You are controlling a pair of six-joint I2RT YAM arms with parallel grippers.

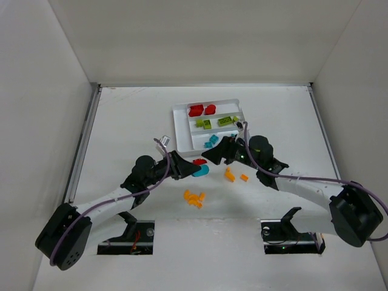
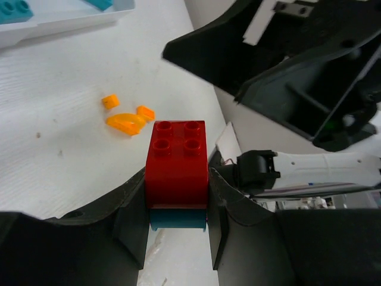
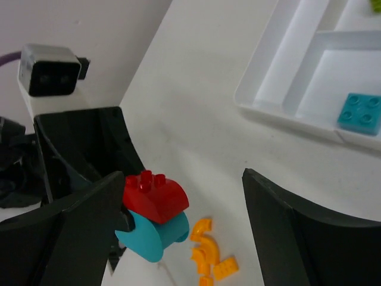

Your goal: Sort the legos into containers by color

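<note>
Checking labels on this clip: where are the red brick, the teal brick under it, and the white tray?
red brick (image 2: pixel 177 164), left wrist view, front face below the studs.
teal brick (image 2: pixel 177 218), left wrist view, visible strip under the red one.
white tray (image 1: pixel 183 127), top external view, bare left slot.

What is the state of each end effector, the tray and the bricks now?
left end effector: shut on red brick
right end effector: open, empty
red brick: stacked on teal brick
tray: partly filled, colors in separate slots
orange bricks: loose, outside tray
</note>
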